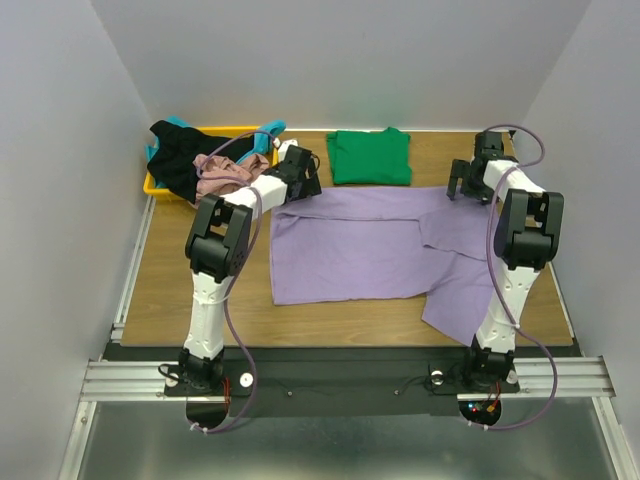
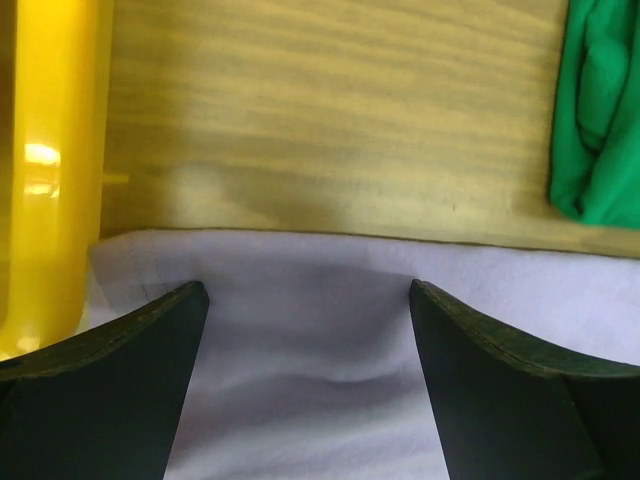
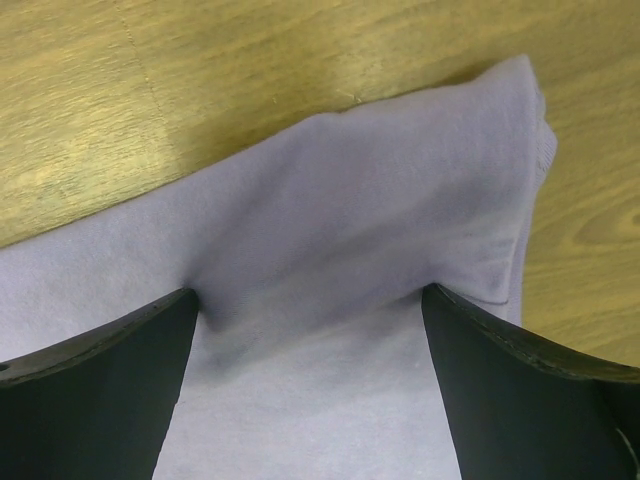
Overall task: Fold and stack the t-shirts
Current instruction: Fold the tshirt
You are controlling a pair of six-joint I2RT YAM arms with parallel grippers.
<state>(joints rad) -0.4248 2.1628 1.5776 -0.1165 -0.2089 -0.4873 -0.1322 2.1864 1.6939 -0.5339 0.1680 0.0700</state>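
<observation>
Claws are both wide open and hold nothing. Our left claw point(image 2: 308, 300) sits low over one far corner of the purple shirt point(image 1: 350, 245), with cloth showing between its fingers. Just to its left is the yellow tray point(image 2: 45, 150), and ahead to its right lies the folded green shirt point(image 2: 600, 110). Our right claw point(image 3: 310, 300) sits over the other far end, where what looks like a sleeve bunches up between its fingers. We think we are at the step of grabbing the shirt to start a fold. Next we need to dip down, pinch the cloth in both claws together, and lift evenly.
</observation>
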